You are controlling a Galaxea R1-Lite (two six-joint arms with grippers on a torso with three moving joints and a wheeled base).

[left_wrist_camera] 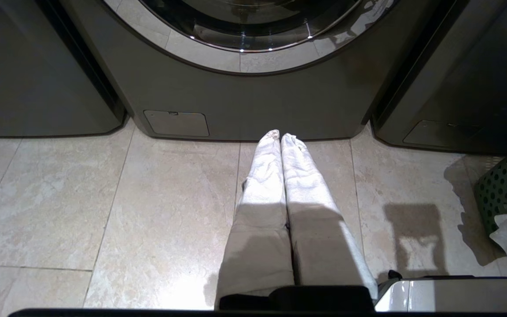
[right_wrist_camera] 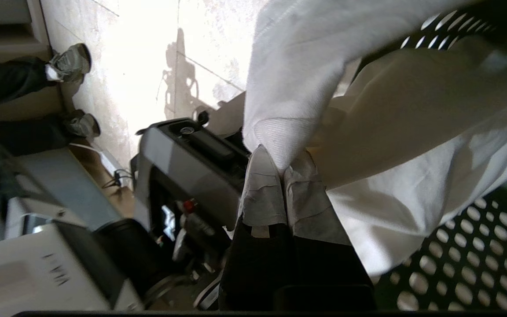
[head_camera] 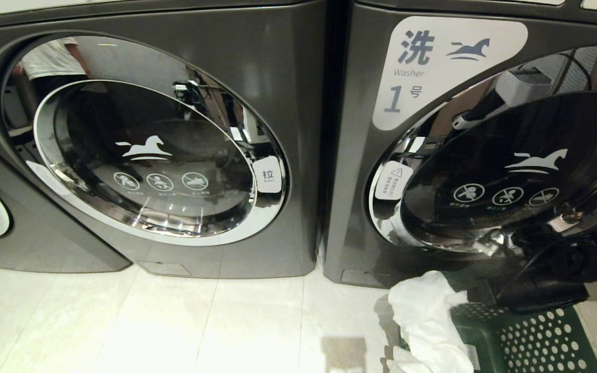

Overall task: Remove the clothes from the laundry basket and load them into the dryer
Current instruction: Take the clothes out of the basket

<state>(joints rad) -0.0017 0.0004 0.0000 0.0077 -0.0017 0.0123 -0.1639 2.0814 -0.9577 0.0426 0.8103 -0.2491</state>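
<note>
Gripping point: a fold of the white cotton garment (right_wrist_camera: 297,88) is pinched between the cloth-wrapped fingers (right_wrist_camera: 264,189) of the right gripper (right_wrist_camera: 285,169), which are pressed together on the fabric.
Garment: the white cloth is seen draped over the near-left rim of the green perforated plastic laundry basket (head_camera: 537,336), part of it inside and part hanging outside toward the floor.
Basket: it is placed on the pale tiled floor (head_camera: 148,321), just in front of the right-hand grey front-loading machine marked "Washer 1" (head_camera: 360,207).
Right arm: the black arm is seen low at the right, over the basket.
Left gripper (left_wrist_camera: 281,136): it is held above the floor tiles, its two white-wrapped fingers (left_wrist_camera: 262,176) closed against each other with nothing between them, pointed at the base of the left-hand grey front-loading machine (head_camera: 278,77).
Doors: both round glass doors are seen closed.
Surroundings: a person's shoes (right_wrist_camera: 71,61) are visible on the floor in the right wrist view.
</note>
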